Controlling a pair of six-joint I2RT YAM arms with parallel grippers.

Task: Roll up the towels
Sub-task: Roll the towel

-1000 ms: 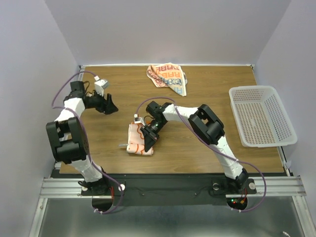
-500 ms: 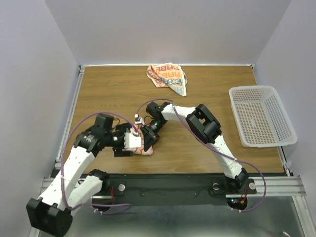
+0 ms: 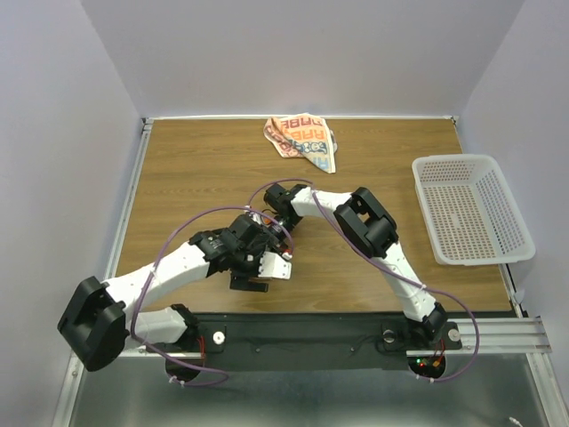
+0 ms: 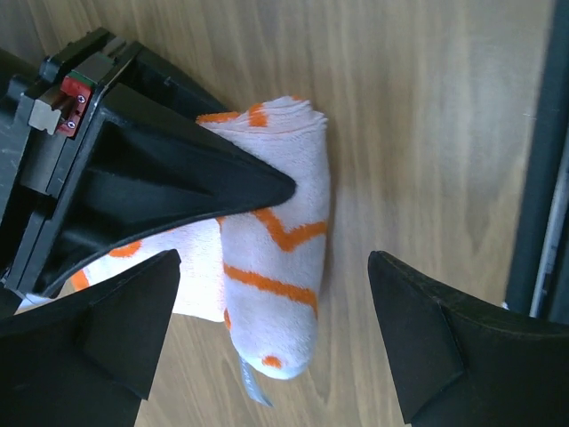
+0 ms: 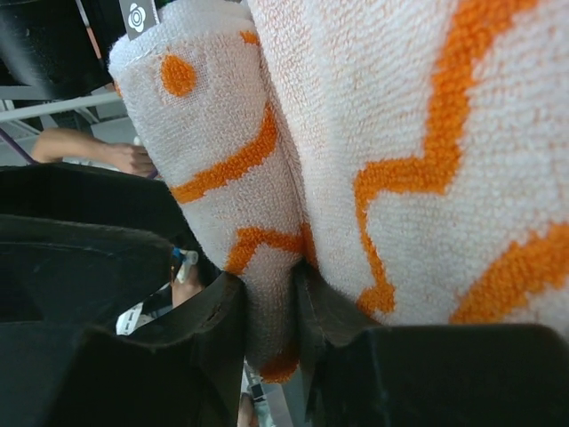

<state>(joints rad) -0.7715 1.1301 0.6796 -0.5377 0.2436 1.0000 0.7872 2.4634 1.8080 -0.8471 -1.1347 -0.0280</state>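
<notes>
I've got the left pincer (image 4: 271, 276) at its widest, black wedge fingers (image 4: 116, 329) on either side of the rolled towel (image 4: 307, 231), not touching it. The right pincer (image 5: 269, 294) is narrow, pinching a fold of that towel's terry cloth between its pads. From the left wrist, one of its black fingers lies across the roll.

The roll is a short, fat cylinder of looped white cloth with orange zigzags and dots. A small tag sticks out at one end, and it lies on the wood-grain table (image 3: 196, 169) near the front edge, at mid-width.

The second towel (image 3: 302, 140) is crumpled at the far edge, with orange and blue print. The white perforated plastic basket (image 3: 462, 213) is on the right, well apart.
</notes>
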